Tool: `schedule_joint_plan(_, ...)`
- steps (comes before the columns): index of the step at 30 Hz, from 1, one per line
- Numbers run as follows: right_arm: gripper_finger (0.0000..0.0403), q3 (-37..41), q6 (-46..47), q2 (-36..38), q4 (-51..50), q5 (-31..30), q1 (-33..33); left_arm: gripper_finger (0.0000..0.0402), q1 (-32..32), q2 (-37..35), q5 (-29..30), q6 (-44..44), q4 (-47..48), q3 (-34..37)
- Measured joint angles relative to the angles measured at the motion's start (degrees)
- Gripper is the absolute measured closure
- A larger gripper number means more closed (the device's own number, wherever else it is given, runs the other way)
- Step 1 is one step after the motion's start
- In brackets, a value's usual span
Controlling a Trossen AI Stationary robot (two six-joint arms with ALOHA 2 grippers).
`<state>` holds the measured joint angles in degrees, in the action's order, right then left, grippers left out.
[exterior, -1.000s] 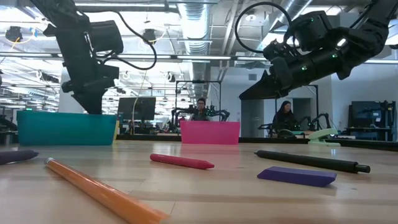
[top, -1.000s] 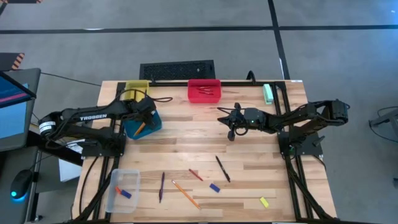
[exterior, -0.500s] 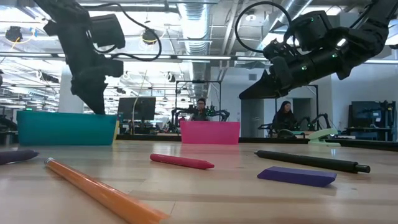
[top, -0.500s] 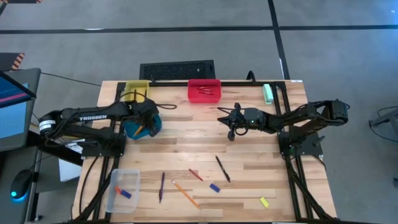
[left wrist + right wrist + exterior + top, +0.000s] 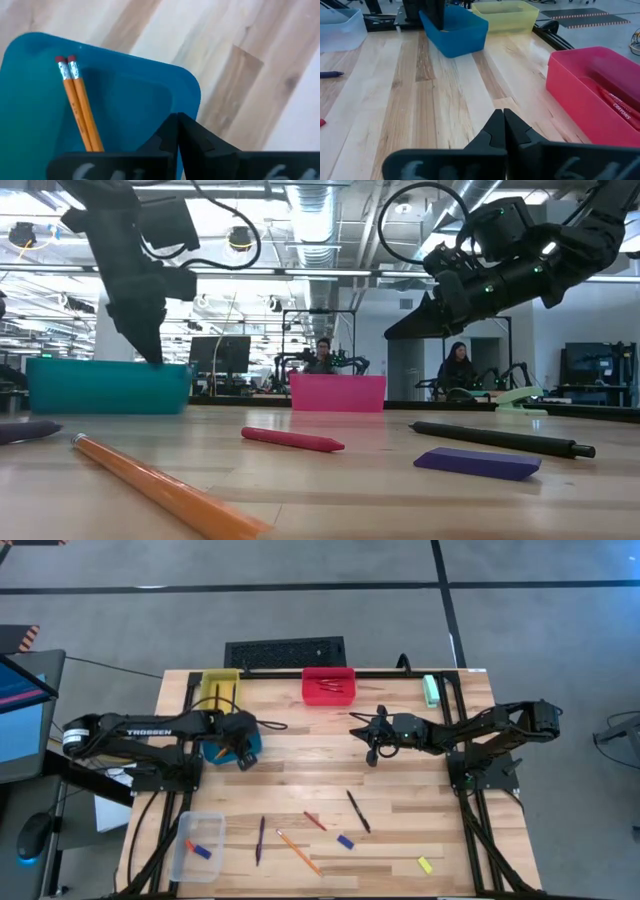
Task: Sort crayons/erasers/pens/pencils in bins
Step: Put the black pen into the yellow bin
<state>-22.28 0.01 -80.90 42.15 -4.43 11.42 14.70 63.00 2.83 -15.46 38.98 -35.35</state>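
Note:
The teal bin [image 5: 213,751] holds two orange pencils [image 5: 80,105]. My left gripper [image 5: 177,116] is shut with nothing between its fingers; it points steeply down at the bin's near right corner. My right gripper [image 5: 503,114] hangs shut and empty above the table's middle, right of the red bin [image 5: 329,683], which holds crayons [image 5: 615,102]. A purple pen [image 5: 260,840], a pencil [image 5: 298,851], a crayon [image 5: 315,821], a black pen [image 5: 358,811], a blue eraser [image 5: 345,841] and a yellow eraser [image 5: 424,864] lie flat near the front edge. My left gripper's shut fingertips [image 5: 155,360] stand level with the teal bin's rim [image 5: 192,92] at its near right corner, coming from above. Whether they touch the rim, I cannot tell.
A yellow bin [image 5: 220,688] stands at the far left, behind the teal one. A clear bin [image 5: 197,845] with erasers sits at the near left corner. A pale green object [image 5: 431,690] lies at the far right. Bare wood lies between the bins and the scattered items.
My left gripper has swung from over the teal bin's middle toward the table's near edge and its right, turning as it went. Its fingers have shut on nothing. The pencils lie in the bin.

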Motion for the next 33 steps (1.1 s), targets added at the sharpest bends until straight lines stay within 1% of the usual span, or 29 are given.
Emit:
schedule_joint_plan(6,0.0403,0.00,0.00,0.00,0.30,0.06,-0.01,0.0401,-2.97,0.02,-1.54,-1.32,0.16,-1.02)
schedule_joint_plan(8,0.0403,0.00,0.00,0.00,0.31,0.09,-0.01,0.0401,-3.64,0.02,-0.08,-1.37,1.11,-2.04)
schedule_joint_plan(10,0.0403,0.00,0.00,0.00,0.31,0.11,-0.02,0.0401,-3.54,0.02,2.48,-1.98,4.14,-2.97)
schedule_joint_plan(12,0.0403,0.00,0.00,0.00,0.31,0.11,-0.02,0.0401,-2.82,0.00,3.20,-2.80,7.27,-3.42)
schedule_joint_plan(16,0.0403,0.00,0.00,0.00,0.31,0.13,-0.01,0.0401,-2.45,0.01,-0.74,-3.78,11.71,-3.43)
schedule_joint_plan(22,0.0403,0.00,0.00,0.00,0.31,0.13,-0.01,0.0401,-6.23,0.00,-4.38,-2.67,11.09,-3.43)
schedule_joint_plan(26,0.0403,0.00,0.00,0.00,0.31,0.13,0.00,0.0401,-8.30,0.01,-5.63,-4.77,11.31,-3.43)
schedule_joint_plan(28,0.0403,0.00,0.00,0.00,0.31,0.13,0.00,0.0401,-9.03,0.00,-4.95,-5.26,11.59,-3.43)
schedule_joint_plan(30,0.0403,0.00,0.00,0.00,0.31,0.13,-0.01,0.0401,-9.16,0.00,-2.58,-6.33,12.16,-3.43)
schedule_joint_plan(33,0.0403,0.00,0.00,0.00,0.29,0.13,0.00,0.0401,-7.81,0.00,-0.12,-8.10,14.87,-3.43)
